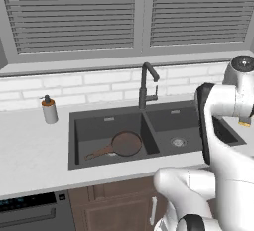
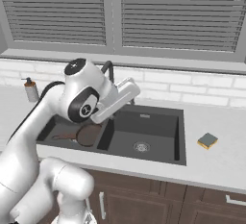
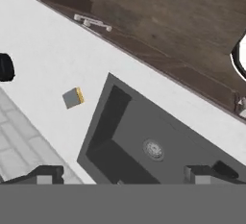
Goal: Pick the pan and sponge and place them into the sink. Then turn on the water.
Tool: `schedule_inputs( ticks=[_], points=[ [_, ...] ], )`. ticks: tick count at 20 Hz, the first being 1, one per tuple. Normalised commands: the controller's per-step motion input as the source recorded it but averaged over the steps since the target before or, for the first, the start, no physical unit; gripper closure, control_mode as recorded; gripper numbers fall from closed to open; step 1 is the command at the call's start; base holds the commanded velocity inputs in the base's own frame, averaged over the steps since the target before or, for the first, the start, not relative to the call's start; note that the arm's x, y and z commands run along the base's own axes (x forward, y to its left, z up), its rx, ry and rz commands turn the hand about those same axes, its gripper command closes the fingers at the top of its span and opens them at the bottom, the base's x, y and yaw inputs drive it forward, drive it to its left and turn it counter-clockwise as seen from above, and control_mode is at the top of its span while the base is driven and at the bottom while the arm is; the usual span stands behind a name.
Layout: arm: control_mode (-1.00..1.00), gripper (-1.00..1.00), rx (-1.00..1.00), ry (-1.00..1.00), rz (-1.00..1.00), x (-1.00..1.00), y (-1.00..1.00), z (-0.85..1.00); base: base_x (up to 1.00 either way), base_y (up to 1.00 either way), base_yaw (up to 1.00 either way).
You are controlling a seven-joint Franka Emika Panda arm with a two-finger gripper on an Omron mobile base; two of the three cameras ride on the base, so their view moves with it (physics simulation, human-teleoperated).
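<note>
The gripper (image 3: 120, 177) stands wide open and holds nothing; both fingertips (image 3: 45, 175) rise well apart at the lower edge of the hand view, with the right basin of the sink (image 3: 103, 107) directly below and between them. The pan (image 1: 125, 143) already lies flat in the left basin, handle toward that basin's front left corner, so this part of the task appears done. The sponge (image 2: 207, 141) rests on the counter (image 2: 226, 160) beyond the sink's right rim, apart from it and off to the side of the tool's axis; in the hand view it sits up and to the left of the fingertips. The faucet (image 1: 146, 84) stands behind the divider, and no stream falls from it, so the water appears off. The likely step in hand is the reach for the sponge. Risks from here: the sponge is low and flat, so a descent that stops too high closes the fingers on air, while one that runs too deep drives the tips into the counter. An off-centre approach may push the sponge along the counter instead of capturing it. A release short of the rim would leave the sponge on the counter. A wide swing back toward the basin may strike the faucet neck.
</note>
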Motion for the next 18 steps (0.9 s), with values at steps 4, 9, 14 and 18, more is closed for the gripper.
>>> schedule_inputs(
  ticks=[4,9,14,18],
  points=[
    [-1.00,-1.00,0.27,-0.18,-0.22,0.25,-0.48,-0.02,0.00,0.00,0.00],
    [-1.00,-1.00,0.21,-0.18,-0.21,0.34,-0.46,-0.18,0.00,0.00,0.00],
    [-1.00,-1.00,0.13,-0.04,-0.22,0.45,-0.51,-0.35,0.00,0.00,0.00],
    [-1.00,-1.00,0.20,0.08,-0.30,0.63,-0.49,-0.04,0.00,0.00,0.00]
  ],
)
